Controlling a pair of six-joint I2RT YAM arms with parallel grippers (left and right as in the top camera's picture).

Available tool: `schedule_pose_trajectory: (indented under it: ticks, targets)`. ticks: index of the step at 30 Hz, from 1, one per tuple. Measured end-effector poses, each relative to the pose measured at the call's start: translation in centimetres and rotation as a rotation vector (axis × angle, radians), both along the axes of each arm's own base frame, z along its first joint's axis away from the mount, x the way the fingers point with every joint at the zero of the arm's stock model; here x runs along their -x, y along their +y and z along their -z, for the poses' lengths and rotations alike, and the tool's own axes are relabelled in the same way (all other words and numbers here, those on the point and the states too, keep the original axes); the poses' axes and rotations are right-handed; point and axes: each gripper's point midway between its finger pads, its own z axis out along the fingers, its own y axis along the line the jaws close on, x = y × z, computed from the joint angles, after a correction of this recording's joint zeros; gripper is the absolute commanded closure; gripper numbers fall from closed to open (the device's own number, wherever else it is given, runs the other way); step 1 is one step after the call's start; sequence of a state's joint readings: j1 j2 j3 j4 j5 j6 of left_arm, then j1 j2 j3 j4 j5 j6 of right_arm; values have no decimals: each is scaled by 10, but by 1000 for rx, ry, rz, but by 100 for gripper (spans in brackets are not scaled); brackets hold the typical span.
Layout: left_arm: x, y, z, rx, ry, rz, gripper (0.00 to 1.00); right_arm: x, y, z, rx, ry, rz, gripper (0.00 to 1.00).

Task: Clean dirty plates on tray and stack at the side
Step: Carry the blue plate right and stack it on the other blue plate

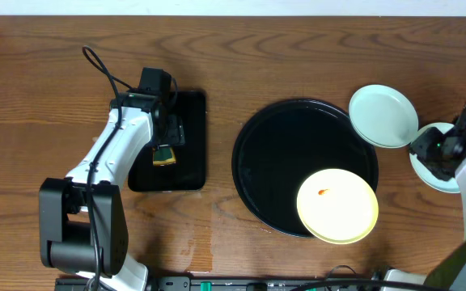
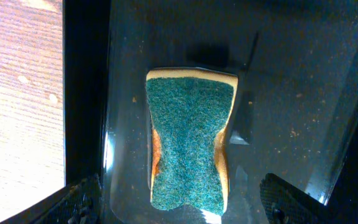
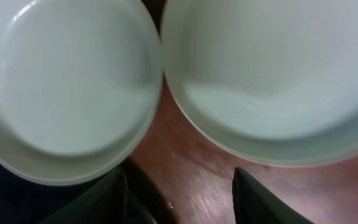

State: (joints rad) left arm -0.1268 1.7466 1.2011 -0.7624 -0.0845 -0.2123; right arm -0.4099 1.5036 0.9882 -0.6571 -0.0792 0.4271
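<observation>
The round black tray [image 1: 285,162] holds a pale yellow plate [image 1: 338,206] with a small orange spot, at its lower right. One mint plate [image 1: 383,115] overlaps the tray's upper right rim. A second mint plate [image 1: 429,167] lies on the wood to the right, partly under my right arm. My right gripper [image 3: 178,202] is open and empty over bare wood between the two mint plates [image 3: 67,87] [image 3: 272,68]. My left gripper [image 2: 179,205] is open just above a green-and-yellow sponge [image 2: 191,146], fingers either side of it.
The sponge [image 1: 163,153] lies in a smaller rectangular black tray [image 1: 188,166] left of the round tray. Bare wood-grain tabletop [image 1: 298,56] runs along the back and at the far left. A black cable [image 1: 103,69] loops above the left arm.
</observation>
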Motion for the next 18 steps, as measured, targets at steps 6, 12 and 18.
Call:
schedule_pose_trajectory:
  ticks: [6,12,18]
  targets:
    - [0,0,0,0,0,0,17,-15,8,33,-134,15,93,58]
    - [0,0,0,0,0,0,17,-26,16,61,-246,26,162,62]
    - [0,0,0,0,0,0,17,-28,20,72,-293,40,189,90]
